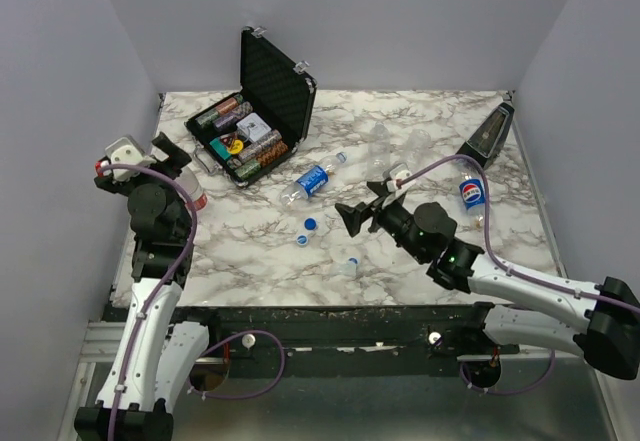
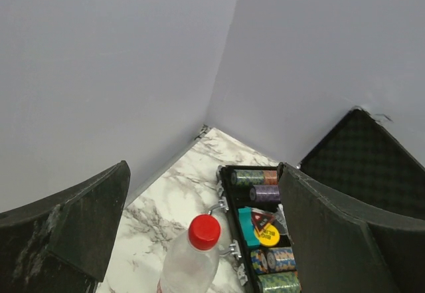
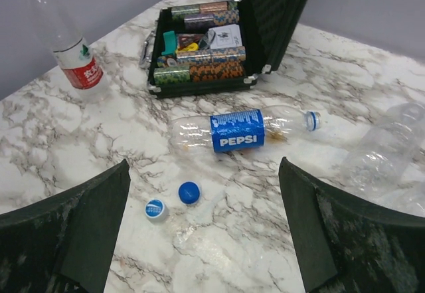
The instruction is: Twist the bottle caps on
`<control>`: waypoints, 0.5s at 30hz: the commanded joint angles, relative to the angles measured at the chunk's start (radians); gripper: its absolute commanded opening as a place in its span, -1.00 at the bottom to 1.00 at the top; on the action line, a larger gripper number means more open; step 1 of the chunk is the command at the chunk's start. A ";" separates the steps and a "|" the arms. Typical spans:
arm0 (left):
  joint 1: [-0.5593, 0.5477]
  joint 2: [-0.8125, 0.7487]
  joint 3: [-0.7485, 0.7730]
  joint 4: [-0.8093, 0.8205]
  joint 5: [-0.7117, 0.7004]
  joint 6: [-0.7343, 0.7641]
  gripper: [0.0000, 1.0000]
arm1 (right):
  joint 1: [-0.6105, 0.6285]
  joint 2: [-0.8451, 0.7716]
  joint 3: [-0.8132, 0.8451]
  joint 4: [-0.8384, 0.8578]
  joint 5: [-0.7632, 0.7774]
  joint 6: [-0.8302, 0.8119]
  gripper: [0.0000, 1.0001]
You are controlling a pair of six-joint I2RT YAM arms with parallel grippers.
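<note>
Your left claw (image 2: 204,173) is spread wide, and its fingers stand clear on either side of the red-and-white-labelled bottle (image 2: 188,266). That bottle stands upright on the marble bench (image 2: 166,206) near its left edge, just beside the open poker chip case (image 2: 262,240), and the red cap (image 2: 204,232) sits on its neck. Your right claw (image 3: 204,167) is wide as well and holds nothing; it hangs over the middle of the bench. Just ahead of it a blue cap (image 3: 189,192) and a blue-and-white cap (image 3: 156,208) lie loose, close together. Beyond them the Pepsi bottle (image 3: 239,130) lies on its side, between the caps and the case. A clear bottle (image 1: 352,261) lies nearer the front edge, and another lies off to the right.
</note>
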 commanded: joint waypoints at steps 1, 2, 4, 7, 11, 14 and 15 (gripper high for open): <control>-0.004 0.009 0.114 -0.327 0.263 -0.008 0.98 | -0.019 -0.056 0.057 -0.247 0.126 0.068 1.00; -0.005 0.009 0.130 -0.352 0.313 -0.002 0.98 | -0.028 -0.068 0.063 -0.284 0.141 0.080 1.00; -0.021 0.009 0.151 -0.386 0.395 0.004 0.98 | -0.050 -0.087 0.081 -0.385 0.172 0.120 1.00; -0.054 0.025 0.188 -0.436 0.477 0.024 0.98 | -0.108 -0.099 0.110 -0.532 0.172 0.189 1.00; -0.131 0.070 0.222 -0.496 0.578 0.050 0.98 | -0.201 -0.105 0.124 -0.655 0.109 0.264 1.00; -0.191 0.149 0.242 -0.545 0.655 0.059 0.98 | -0.258 -0.101 0.120 -0.687 0.064 0.298 1.00; -0.208 0.176 0.256 -0.568 0.667 0.058 0.98 | -0.272 -0.095 0.123 -0.694 0.060 0.304 1.00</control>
